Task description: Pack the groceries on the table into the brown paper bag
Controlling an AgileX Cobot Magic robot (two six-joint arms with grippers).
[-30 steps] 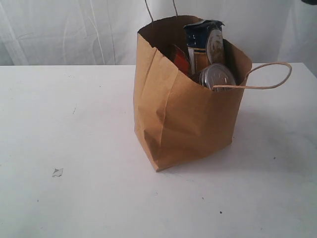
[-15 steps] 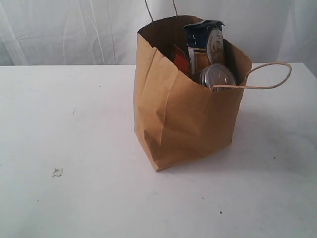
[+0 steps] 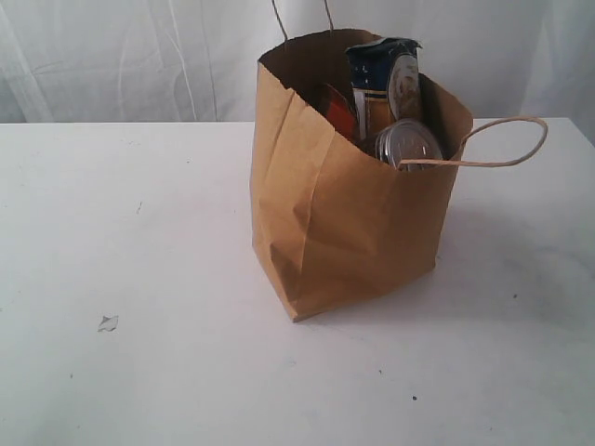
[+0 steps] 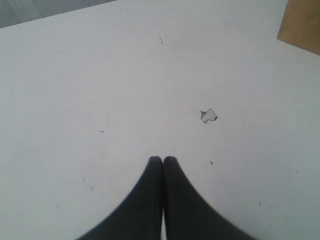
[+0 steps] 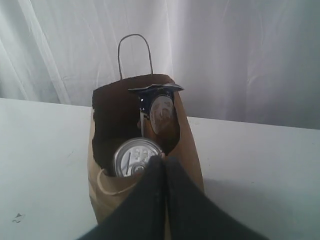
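A can (image 3: 409,142) and a packet (image 3: 379,74) sit inside the bag (image 3: 344,232). The left gripper (image 4: 163,160) and the right gripper (image 5: 164,160) are each pressed together.

left pincer (image 4: 163,159) closed, empty | table (image 4: 100,75) | crumb (image 4: 208,115) | bag corner (image 4: 302,27)

Curtain (image 3: 102,56) behind, one stray scrap (image 3: 108,323) out front
The white curtain hangs in soft vertical folds; the small, ragged, pale scrap lies flat by itself, with a few tiny dark specks (image 3: 415,399) scattered farther off.
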